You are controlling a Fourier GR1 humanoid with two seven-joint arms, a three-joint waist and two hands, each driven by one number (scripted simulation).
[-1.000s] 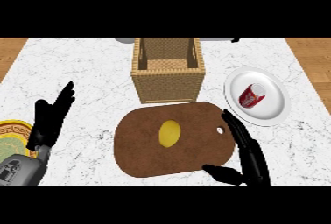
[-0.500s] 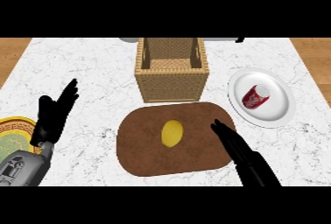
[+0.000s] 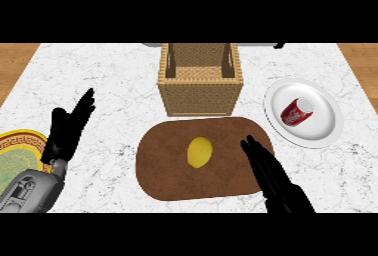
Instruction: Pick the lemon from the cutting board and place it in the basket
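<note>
The robot's right hand reaches in from the lower edge of the head view, its fingers straight and held close together, lying over the right part of the brown cutting board — near the lemon but apart from it, holding nothing. The lemon rests upright-long near the middle of the board, untouched. At the view's left, the left hand rests open with fingers pointing up over the white marble counter, its grey forearm beside a gold-rimmed, patterned plate at the left edge. Farther back, just beyond the board's far edge, stands the woven basket, its inside in shadow with nothing visible in it. To the right of the basket and board, a white plate carries a red can lying on its side — well apart from either hand.
</note>
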